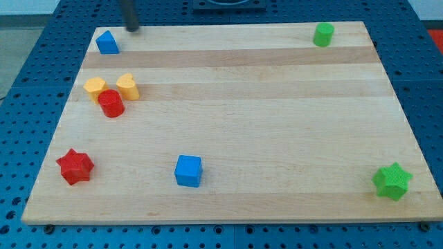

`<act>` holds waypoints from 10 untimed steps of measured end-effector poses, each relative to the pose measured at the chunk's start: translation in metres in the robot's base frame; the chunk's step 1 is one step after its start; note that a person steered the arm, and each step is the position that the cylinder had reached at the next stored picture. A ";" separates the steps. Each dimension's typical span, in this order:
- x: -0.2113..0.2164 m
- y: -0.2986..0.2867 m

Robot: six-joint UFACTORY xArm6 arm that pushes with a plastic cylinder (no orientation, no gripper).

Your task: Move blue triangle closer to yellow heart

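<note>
The blue triangle (pixel 106 43) sits near the board's top left corner. The yellow heart (pixel 128 86) lies below it, at the view's left. My tip (pixel 131 28) is at the board's top edge, just to the right of and slightly above the blue triangle, apart from it. The rod runs up out of the view's top.
A yellow hexagon-like block (pixel 95 89) and a red cylinder (pixel 111 104) touch or nearly touch the heart. A red star (pixel 75 166) is at bottom left, a blue cube (pixel 188 171) at bottom centre, a green star (pixel 392 181) at bottom right, a green cylinder (pixel 322 34) at top right. The wooden board (pixel 263 104) lies on blue pegboard.
</note>
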State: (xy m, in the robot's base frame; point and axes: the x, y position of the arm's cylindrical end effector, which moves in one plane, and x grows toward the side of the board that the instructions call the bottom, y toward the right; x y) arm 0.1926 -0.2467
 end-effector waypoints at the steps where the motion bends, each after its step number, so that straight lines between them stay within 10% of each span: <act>1: 0.040 -0.007; 2: 0.092 0.001; 4: 0.048 -0.031; 6: 0.139 -0.012; 10: 0.111 -0.030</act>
